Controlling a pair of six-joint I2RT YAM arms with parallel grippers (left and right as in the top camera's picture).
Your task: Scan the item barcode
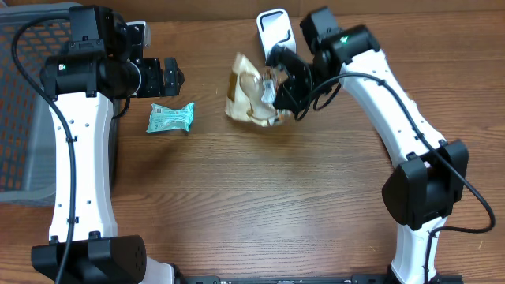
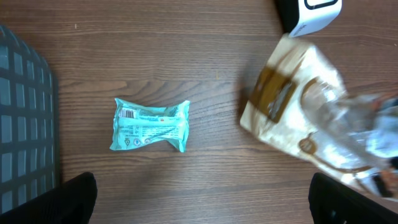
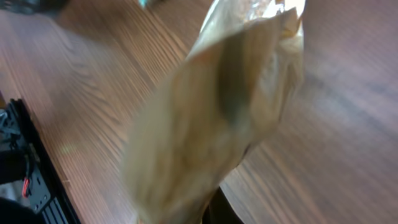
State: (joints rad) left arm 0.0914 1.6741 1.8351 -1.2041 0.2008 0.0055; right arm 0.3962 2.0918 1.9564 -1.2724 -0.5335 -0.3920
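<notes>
**A:** Where do we locate the item?

**B:** We find the tan bag (image 1: 251, 99) clamped in the right fingers (image 1: 286, 93), near the white scanner (image 1: 274, 30).

**A:** And the surroundings?

**B:** Brown wood-grain desk (image 1: 276, 197), with a grey basket (image 1: 16, 118) at its left edge. The left fingers (image 2: 71, 202) are spread wide above a teal packet (image 2: 149, 124). Only the left wrist view shows us the packet's printed label. The right wrist view gives us mostly blurred bag.

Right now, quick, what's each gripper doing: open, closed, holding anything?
Left gripper: open, holding nothing.
Right gripper: shut on the tan bag, lifted off the table.
</notes>
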